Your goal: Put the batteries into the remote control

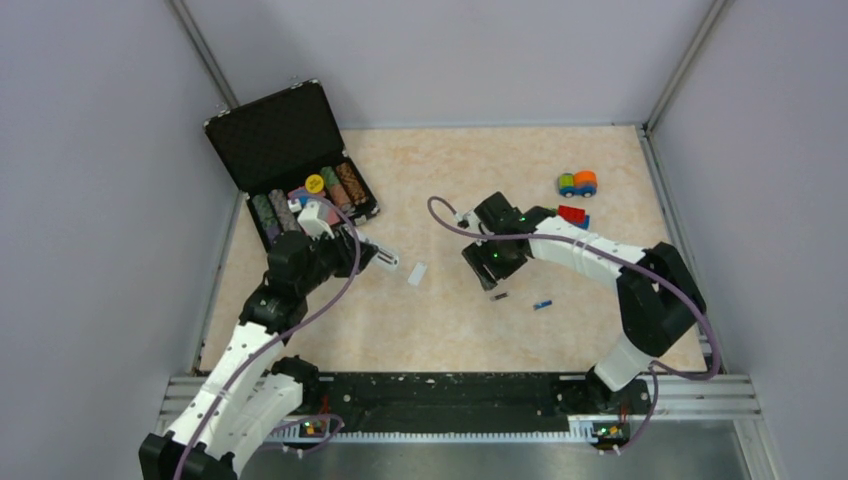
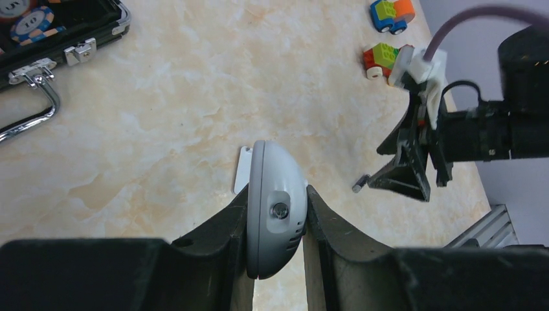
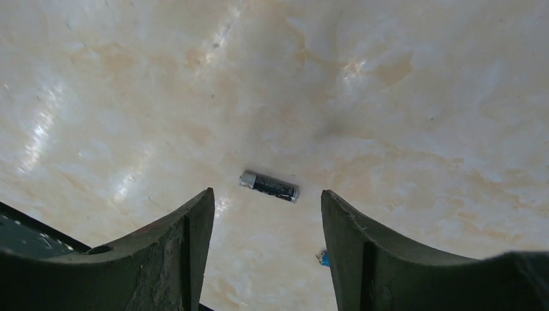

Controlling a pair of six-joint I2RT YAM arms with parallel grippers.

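Note:
My left gripper point(image 2: 277, 194) is shut on the white remote control point(image 2: 275, 210), which it grips edge-on by its sides; from above it sits left of centre point(image 1: 385, 262). A small flat white piece point(image 1: 417, 273) lies on the table just beyond it. My right gripper point(image 3: 267, 197) stands open above the table with nothing between its fingers. The black battery point(image 3: 269, 186) lies flat just past the fingertips point(image 1: 500, 296). The blue battery point(image 1: 543, 304) lies to its right; only its tip point(image 3: 323, 258) shows beside my right finger.
An open black chip case point(image 1: 290, 160) stands at the back left, its handle point(image 2: 29, 116) toward the middle. Two colourful toy block cars point(image 1: 577, 183) point(image 1: 573, 214) sit at the back right. Grey walls close in the table on three sides.

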